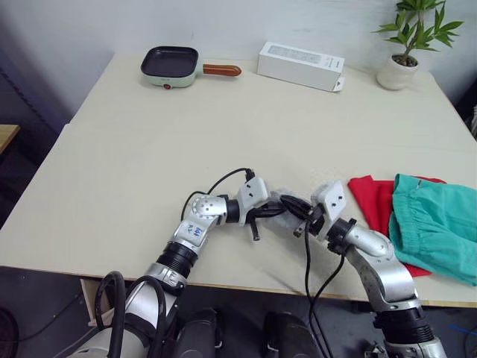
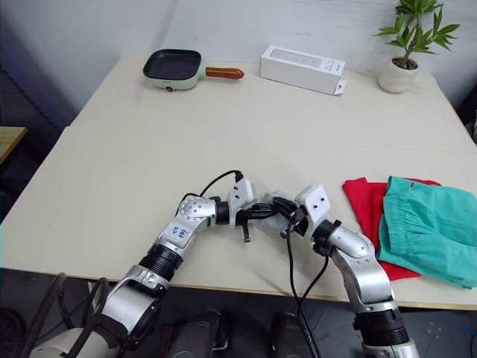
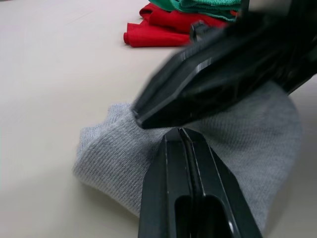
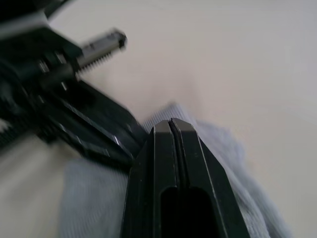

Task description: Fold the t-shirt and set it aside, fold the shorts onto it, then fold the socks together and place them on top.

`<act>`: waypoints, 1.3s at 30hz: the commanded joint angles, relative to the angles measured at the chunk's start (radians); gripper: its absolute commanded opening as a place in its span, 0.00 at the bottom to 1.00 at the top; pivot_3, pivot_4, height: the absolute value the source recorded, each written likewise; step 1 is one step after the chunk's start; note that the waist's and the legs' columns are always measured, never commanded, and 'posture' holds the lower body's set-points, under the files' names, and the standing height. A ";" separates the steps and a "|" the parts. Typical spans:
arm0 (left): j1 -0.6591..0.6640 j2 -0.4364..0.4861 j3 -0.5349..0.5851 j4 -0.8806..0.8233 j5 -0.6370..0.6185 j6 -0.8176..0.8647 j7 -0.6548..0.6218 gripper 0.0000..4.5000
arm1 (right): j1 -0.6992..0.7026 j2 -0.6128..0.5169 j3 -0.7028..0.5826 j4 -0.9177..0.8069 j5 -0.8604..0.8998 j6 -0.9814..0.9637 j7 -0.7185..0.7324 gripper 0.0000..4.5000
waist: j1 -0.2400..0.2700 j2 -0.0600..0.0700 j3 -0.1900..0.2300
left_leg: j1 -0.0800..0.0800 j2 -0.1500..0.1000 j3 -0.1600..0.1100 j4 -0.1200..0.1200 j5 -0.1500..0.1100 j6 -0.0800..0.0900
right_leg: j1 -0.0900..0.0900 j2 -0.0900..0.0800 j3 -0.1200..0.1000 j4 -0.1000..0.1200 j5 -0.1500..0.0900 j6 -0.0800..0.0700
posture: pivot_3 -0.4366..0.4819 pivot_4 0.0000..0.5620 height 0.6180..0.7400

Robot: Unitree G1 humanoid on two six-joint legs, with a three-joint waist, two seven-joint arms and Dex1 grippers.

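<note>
The folded red t-shirt [image 1: 373,203] lies at the table's right with the teal shorts [image 1: 436,224] stacked on it. The light grey socks [image 3: 109,148] lie bunched near the front edge, mostly hidden under both grippers in the eye views. My left gripper [image 3: 179,131] is shut, its tips resting on the socks. My right gripper [image 4: 171,123] is shut too and lies on the same grey knit [image 4: 94,198], crossing just in front of the left one. No fabric is visible between either pair of fingers. The two grippers meet tip to tip [image 1: 283,204], left of the t-shirt.
At the table's far side stand a mint green pan [image 1: 170,65], a white box [image 1: 300,66] and a potted plant [image 1: 406,45]. Black cables hang off the front edge [image 1: 246,282] below the grippers.
</note>
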 commanded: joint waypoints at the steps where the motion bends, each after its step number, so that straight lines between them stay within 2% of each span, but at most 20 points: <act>1: 0.026 0.005 -0.011 0.010 0.020 0.014 0.007 0.00 | 0.002 0.017 -0.098 0.086 0.046 -0.058 -0.012 0.00 | -0.001 0.000 0.000 | 0.000 0.000 0.000 0.000 0.000 0.000 | 0.000 0.000 0.000 0.000 0.000 0.000 | 0.48 0.27 1.00; 5: 0.016 0.008 -0.006 0.026 0.024 0.010 0.020 0.00 | 0.018 -0.027 -0.154 0.093 0.125 -0.049 0.082 0.00 | -0.001 0.000 0.000 | 0.002 0.001 -0.001 0.000 0.000 0.001 | 0.001 -0.001 0.000 0.001 0.000 0.000 | 0.48 0.27 1.00; 8: 0.010 0.007 -0.003 0.028 0.015 0.004 0.007 0.00 | 0.045 -0.080 -0.202 -0.002 0.289 0.131 0.151 0.13 | -0.001 0.000 0.000 | 0.002 0.001 -0.001 -0.001 0.000 0.001 | 0.001 -0.001 0.001 0.001 0.000 0.000 | 0.48 0.27 1.00; 11: 0.002 0.012 -0.002 0.029 0.020 -0.015 0.010 0.00 | 0.081 -0.179 -0.285 -0.059 0.499 0.445 0.137 0.35 | 0.001 0.000 0.000 | 0.002 0.001 -0.002 -0.001 -0.001 0.003 | 0.001 -0.002 0.004 0.001 0.000 0.000 | 0.48 0.27 1.00; 15: -0.006 0.015 0.004 0.036 0.020 -0.020 0.017 0.00 | 0.075 -0.278 -0.389 -0.029 0.789 0.861 0.049 0.67 | 0.002 0.000 0.000 | 0.001 0.002 -0.004 0.000 -0.002 0.004 | 0.002 -0.002 0.006 -0.001 0.001 -0.001 | 0.48 0.27 1.00; 17: -0.008 0.016 0.006 0.040 0.023 -0.023 0.022 0.00 | 0.050 -0.288 -0.432 0.029 0.926 1.044 -0.043 0.81 | 0.000 0.000 0.000 | 0.001 0.002 -0.004 -0.001 -0.002 0.005 | 0.002 -0.002 0.006 -0.001 0.000 -0.002 | 0.48 0.27 1.00; 19: -0.008 0.015 0.007 0.046 0.023 -0.024 0.023 0.00 | 0.009 -0.260 -0.445 0.083 0.975 1.129 -0.142 0.97 | -0.003 0.000 0.000 | 0.001 0.003 -0.004 -0.001 -0.002 0.004 | 0.002 -0.002 0.006 -0.002 0.001 -0.002 | 0.48 0.27 1.00; 20: -0.008 0.017 0.005 0.051 0.027 -0.029 0.023 0.00 | -0.015 -0.241 -0.441 0.107 0.998 1.171 -0.194 0.99 | -0.003 0.001 0.000 | 0.001 0.003 -0.003 -0.001 -0.002 0.004 | 0.002 -0.002 0.006 -0.002 0.001 -0.002 | 0.48 0.27 1.00; 25: -0.004 0.022 0.002 0.066 0.036 -0.046 0.019 0.00 | -0.134 -0.107 -0.411 0.168 1.018 1.253 -0.384 0.99 | -0.011 0.000 -0.002 | 0.002 0.005 -0.002 -0.001 -0.002 0.004 | 0.001 0.000 0.006 -0.001 0.001 -0.003 | 0.48 0.27 1.00; 33: 0.000 0.031 0.001 0.084 0.052 -0.068 0.020 0.00 | -0.267 0.023 -0.378 0.256 0.962 1.266 -0.474 0.99 | -0.029 -0.001 -0.006 | 0.002 0.005 -0.001 -0.001 -0.002 0.004 | 0.001 0.000 0.006 0.001 0.001 -0.003 | 0.48 0.27 1.00; 36: 0.002 0.028 0.011 0.082 0.040 -0.054 0.022 0.00 | -0.293 0.058 -0.373 0.296 0.914 1.220 -0.471 0.86 | -0.030 -0.001 -0.009 | 0.003 0.005 -0.001 -0.001 -0.002 0.004 | 0.001 0.000 0.006 0.001 0.001 -0.003 | 0.48 0.27 1.00; 39: 0.008 0.033 0.011 0.079 0.041 -0.057 0.017 0.00 | -0.307 0.081 -0.373 0.322 0.876 1.188 -0.459 0.62 | -0.033 -0.001 -0.010 | 0.003 0.005 -0.001 -0.001 -0.002 0.004 | 0.001 0.000 0.006 0.001 0.001 -0.003 | 0.48 0.27 1.00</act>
